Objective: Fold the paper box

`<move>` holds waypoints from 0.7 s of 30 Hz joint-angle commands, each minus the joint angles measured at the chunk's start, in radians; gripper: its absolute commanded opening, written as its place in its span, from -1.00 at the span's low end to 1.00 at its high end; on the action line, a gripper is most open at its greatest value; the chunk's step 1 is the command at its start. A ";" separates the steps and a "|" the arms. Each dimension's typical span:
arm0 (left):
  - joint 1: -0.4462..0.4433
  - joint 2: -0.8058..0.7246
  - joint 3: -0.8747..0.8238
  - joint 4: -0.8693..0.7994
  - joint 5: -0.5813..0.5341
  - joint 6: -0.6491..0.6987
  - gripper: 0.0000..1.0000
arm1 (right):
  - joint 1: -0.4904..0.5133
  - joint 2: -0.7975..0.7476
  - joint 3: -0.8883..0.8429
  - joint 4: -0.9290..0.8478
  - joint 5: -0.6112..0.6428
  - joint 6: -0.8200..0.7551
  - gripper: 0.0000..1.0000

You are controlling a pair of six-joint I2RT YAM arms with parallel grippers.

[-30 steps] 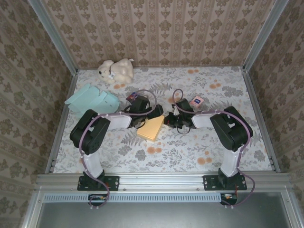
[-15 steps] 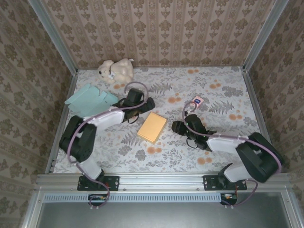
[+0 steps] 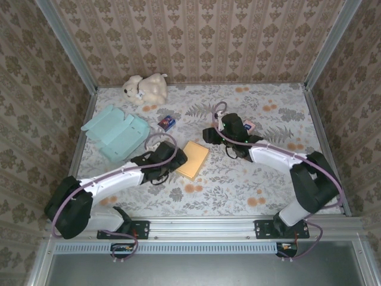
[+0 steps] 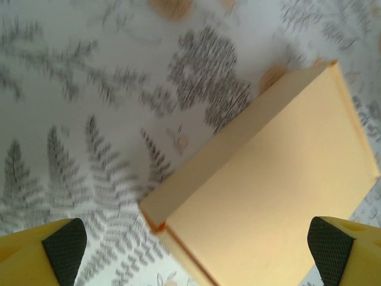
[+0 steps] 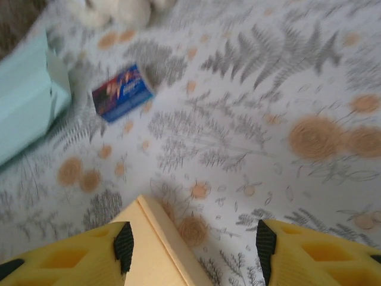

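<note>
Lying mid-desk, orange paper box [image 3: 191,159] sat closed; left tool [image 4: 195,247] spread over it, right tool [image 5: 194,249] spread by its corner. Top view added plush toy [image 3: 144,88] at far-left corner, floral desk [image 3: 238,190], wallpapered walls [image 3: 202,36].

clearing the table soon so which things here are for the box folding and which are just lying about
For the job: orange paper box; left claw and right claw, both open near it.
Lying about: teal open box; plush toy; small blue packet; small pink item.
</note>
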 commanded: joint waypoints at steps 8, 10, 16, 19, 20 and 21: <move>-0.098 0.055 0.020 0.125 -0.098 -0.134 0.98 | -0.009 0.217 0.143 -0.132 -0.250 -0.115 0.16; -0.099 0.078 0.030 0.134 -0.089 -0.131 0.98 | -0.009 0.231 0.141 -0.129 -0.274 -0.117 0.15; -0.099 0.149 0.064 0.159 -0.053 -0.124 0.98 | -0.008 0.262 0.136 -0.130 -0.308 -0.133 0.14; -0.098 0.181 0.080 0.169 -0.059 -0.120 0.97 | -0.007 0.279 0.135 -0.133 -0.335 -0.138 0.13; -0.098 0.193 0.088 0.166 -0.064 -0.117 0.97 | -0.007 0.284 0.132 -0.133 -0.339 -0.136 0.13; -0.099 0.205 0.098 0.163 -0.069 -0.115 0.96 | -0.005 0.290 0.127 -0.133 -0.343 -0.136 0.12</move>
